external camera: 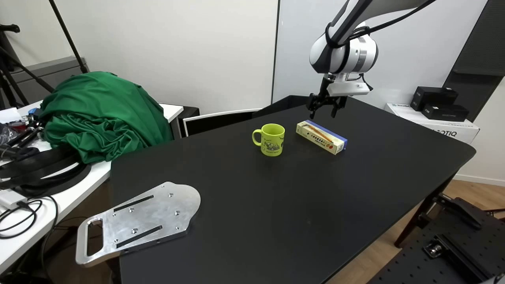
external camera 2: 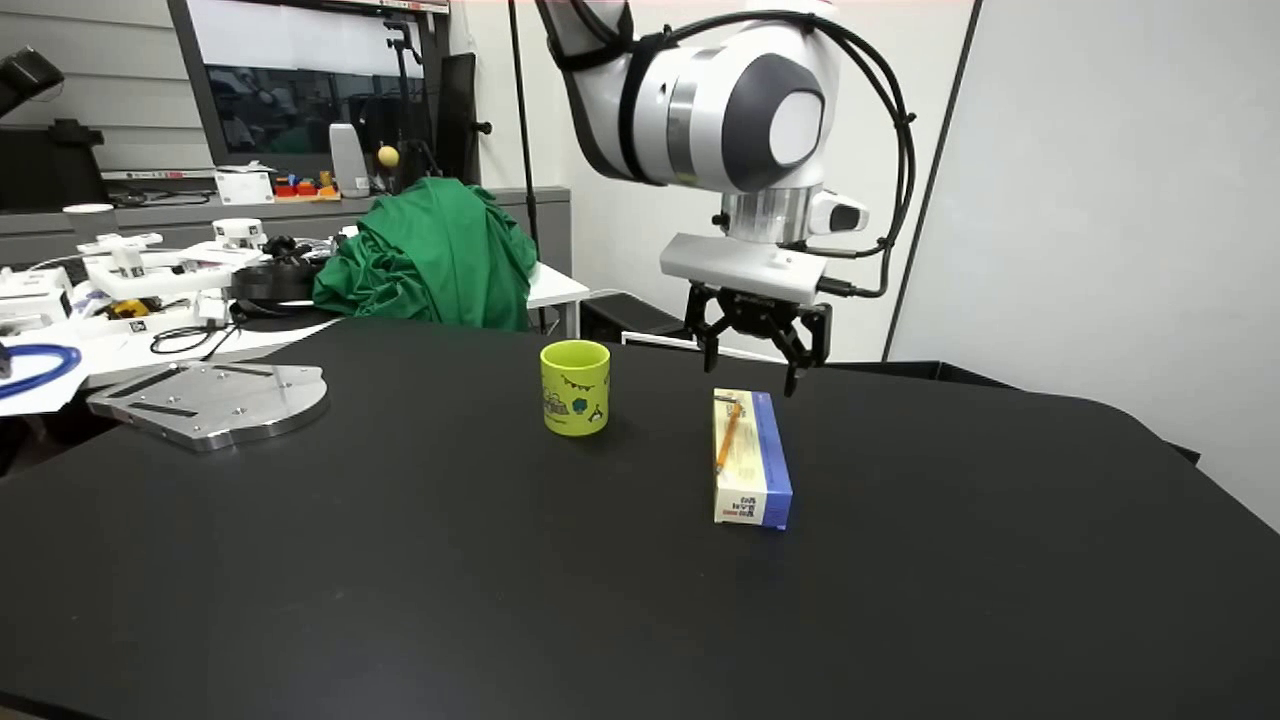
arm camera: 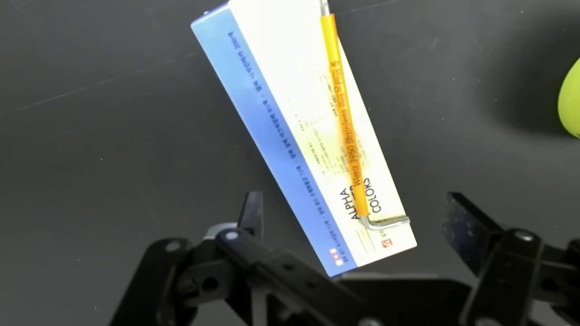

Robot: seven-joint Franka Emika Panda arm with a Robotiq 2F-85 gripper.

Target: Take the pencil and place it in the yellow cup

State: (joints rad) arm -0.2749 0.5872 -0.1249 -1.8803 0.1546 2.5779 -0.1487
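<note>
Slim orange-sleeved L-shaped metal hex key point(arm camera: 346, 117), marked "Wera 3950", lies lengthwise on top of a long cream-and-blue rectangular box point(external camera 2: 750, 455). Black 2-fingered gripper point(external camera 2: 750, 378): released, fingers spread wide, raised above the matte black table point(external camera: 296, 217) by the box end where the hex key bends. Glossy yellow-green printed mug point(external camera: 272, 140), 1 side handle, upright, near box but not touching. Silver slotted metal plate point(external camera: 156, 211) well apart from both.

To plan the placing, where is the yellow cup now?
In both exterior views, the yellow cup stands on the black table, left of the oblong box.
</note>
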